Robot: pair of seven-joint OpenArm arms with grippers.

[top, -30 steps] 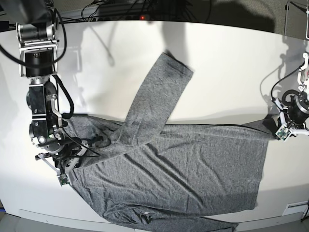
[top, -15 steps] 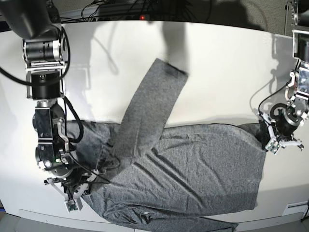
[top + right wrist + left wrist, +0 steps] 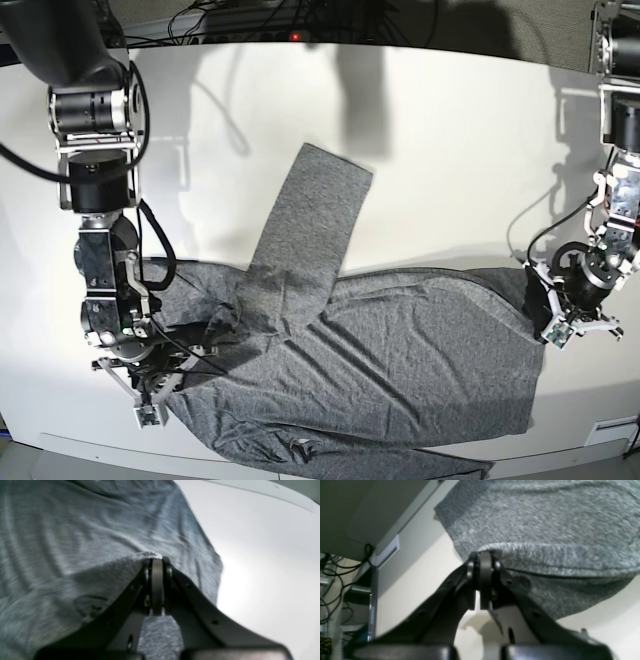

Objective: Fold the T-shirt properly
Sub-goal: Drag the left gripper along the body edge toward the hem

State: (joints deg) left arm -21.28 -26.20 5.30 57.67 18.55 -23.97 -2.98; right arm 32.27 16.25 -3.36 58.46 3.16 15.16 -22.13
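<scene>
**Inspector:** Grey knit fabric covers the lower half of the white bench point(image 3: 430, 130). That is the T-shirt point(image 3: 400, 350), lying flat with its body running across the base view and one long sleeve point(image 3: 300, 225) angled up and away from it. A second sleeve trails along the near edge.

**Assistant:** And the hands?

**Inspector:** Left hand point(image 3: 565, 315) is at the hem end, on that view's right. Its wrist camera shows the fingers point(image 3: 483, 575) pressed together with a ridge of hem pinched at the tips, so it is clamped on the shirt. Right hand point(image 3: 150, 385) is at the shoulder end, on that view's left. Its fingers point(image 3: 157, 585) are likewise together, with a raised peak of cloth gathered at their tips: also clamped on the shirt.

**Assistant:** Why opposite ends?

**Inspector:** In my judgement, holding the same long edge at both ends lets the two arms carry it over as one straight line, so the fold lands even rather than skewed. The fabric is soft and wrinkles visibly, so a single grip would likely let it sag and bunch.

**Assistant:** Any concerns?

**Inspector:** The upper sleeve lies outside the body. If it is not tucked in, the finished fold may be untidy. Both pinches look shallow; slippage is possible.
</scene>
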